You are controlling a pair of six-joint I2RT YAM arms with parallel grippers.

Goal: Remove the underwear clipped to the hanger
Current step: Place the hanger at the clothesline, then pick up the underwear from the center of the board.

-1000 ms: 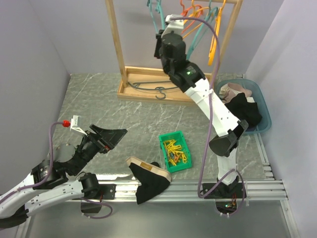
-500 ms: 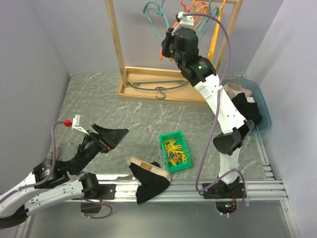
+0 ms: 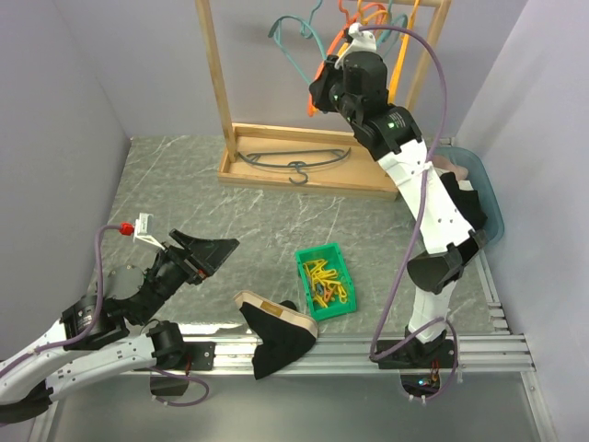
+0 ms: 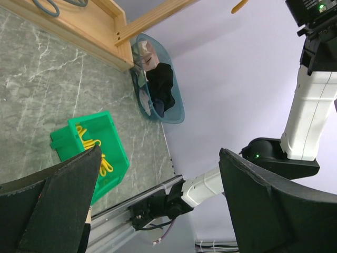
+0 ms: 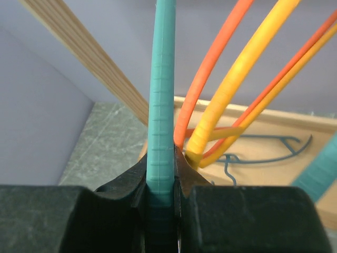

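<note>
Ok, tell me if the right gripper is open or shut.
Shut on the teal hanger: in the wrist view the right gripper has both fingers pressed against its bar, no gap.

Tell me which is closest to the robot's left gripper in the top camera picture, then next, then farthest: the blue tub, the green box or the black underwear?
1. The black underwear, just to the right of the left gripper, down at the front.
2. The green box, a bit further right, in the middle.
3. The blue tub, way over on the far right side.
</note>
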